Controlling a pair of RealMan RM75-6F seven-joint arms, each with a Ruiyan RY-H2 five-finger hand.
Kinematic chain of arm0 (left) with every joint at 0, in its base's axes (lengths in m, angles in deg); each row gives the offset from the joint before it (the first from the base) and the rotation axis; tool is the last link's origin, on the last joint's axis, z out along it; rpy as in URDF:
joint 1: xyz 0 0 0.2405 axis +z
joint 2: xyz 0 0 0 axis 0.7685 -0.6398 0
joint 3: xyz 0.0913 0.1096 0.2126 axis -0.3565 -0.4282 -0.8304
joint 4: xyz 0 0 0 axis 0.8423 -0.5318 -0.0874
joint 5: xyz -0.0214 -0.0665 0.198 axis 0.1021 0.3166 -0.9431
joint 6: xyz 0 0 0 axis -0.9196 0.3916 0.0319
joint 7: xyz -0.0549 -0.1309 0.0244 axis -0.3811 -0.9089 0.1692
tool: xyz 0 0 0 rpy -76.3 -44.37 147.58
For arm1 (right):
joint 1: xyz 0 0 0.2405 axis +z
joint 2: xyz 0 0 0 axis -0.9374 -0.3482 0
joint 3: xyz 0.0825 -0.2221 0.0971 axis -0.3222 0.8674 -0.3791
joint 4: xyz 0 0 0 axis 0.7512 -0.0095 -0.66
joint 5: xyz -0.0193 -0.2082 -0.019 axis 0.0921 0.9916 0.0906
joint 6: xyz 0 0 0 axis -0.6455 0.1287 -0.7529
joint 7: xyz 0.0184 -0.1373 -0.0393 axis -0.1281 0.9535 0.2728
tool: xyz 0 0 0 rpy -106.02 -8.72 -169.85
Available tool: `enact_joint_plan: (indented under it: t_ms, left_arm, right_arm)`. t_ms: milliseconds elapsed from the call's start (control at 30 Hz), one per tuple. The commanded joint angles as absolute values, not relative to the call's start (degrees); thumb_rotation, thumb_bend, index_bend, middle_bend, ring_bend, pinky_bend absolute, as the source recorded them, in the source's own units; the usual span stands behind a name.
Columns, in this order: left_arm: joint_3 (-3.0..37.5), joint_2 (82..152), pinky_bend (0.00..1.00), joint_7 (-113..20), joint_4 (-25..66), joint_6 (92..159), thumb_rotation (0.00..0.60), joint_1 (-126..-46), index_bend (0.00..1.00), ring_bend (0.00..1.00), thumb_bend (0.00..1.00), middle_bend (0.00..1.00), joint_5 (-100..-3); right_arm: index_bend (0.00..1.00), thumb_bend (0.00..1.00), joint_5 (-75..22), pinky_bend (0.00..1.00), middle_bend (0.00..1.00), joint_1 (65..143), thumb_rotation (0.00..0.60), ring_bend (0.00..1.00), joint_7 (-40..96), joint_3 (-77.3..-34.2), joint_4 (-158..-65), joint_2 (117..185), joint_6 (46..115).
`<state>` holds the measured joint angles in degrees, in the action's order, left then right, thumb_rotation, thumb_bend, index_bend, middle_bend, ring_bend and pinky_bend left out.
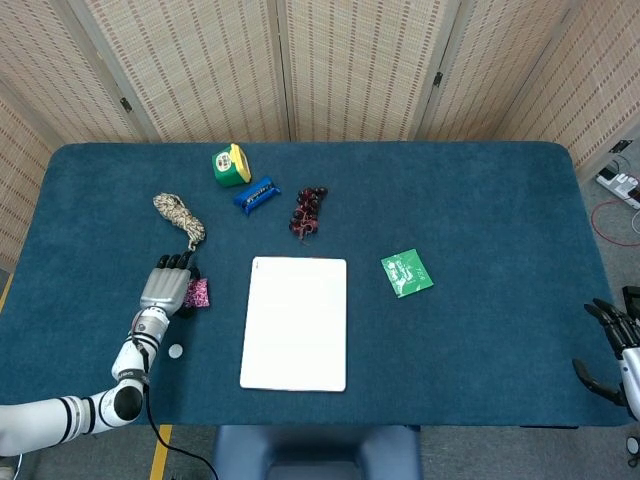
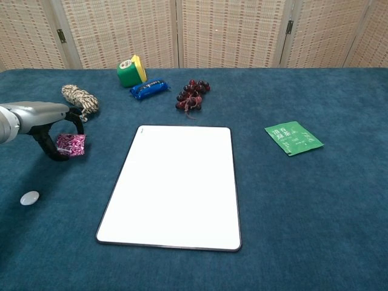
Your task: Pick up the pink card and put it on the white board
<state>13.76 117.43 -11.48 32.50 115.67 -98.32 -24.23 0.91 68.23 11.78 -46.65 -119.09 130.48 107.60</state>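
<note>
Pink patterned card pinched in my left hand, raised off blue cloth table (edge grip suits flat card). Large white rectangular board just right, bare, ready. My right hand idle at table edge, fingers apart, empty.

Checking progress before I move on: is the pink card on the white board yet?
No, the pink card is pinched in the left hand, off to the left of the white board.

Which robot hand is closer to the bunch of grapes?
The left hand is nearer, though still well off to the grapes' left near the pink card. The right hand waits at the table's far right edge.
</note>
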Motion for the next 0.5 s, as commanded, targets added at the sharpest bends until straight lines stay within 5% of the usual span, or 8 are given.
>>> enact_joint_plan:
  t_ms: [33, 500]
  left_arm:
    - [14.0, 116.05, 0.0, -11.41, 35.99, 116.89, 0.6, -98.39, 0.31, 0.0, 0.32, 0.01, -27.18]
    - [15.74, 120.83, 0.0, -5.39, 39.02, 114.88, 0.6, -105.17, 0.28, 0.0, 0.32, 0.01, -31.02]
  right_arm:
    - [0.13, 0.35, 0.89, 0.0, 0.16, 68.28, 0.6, 0.18, 11.86, -46.66, -119.18, 130.44, 107.52]
    - [0.13, 0.35, -0.2, 0.0, 0.16, 67.53, 0.6, 0.18, 11.99, -46.77, -119.36, 130.04, 107.72]
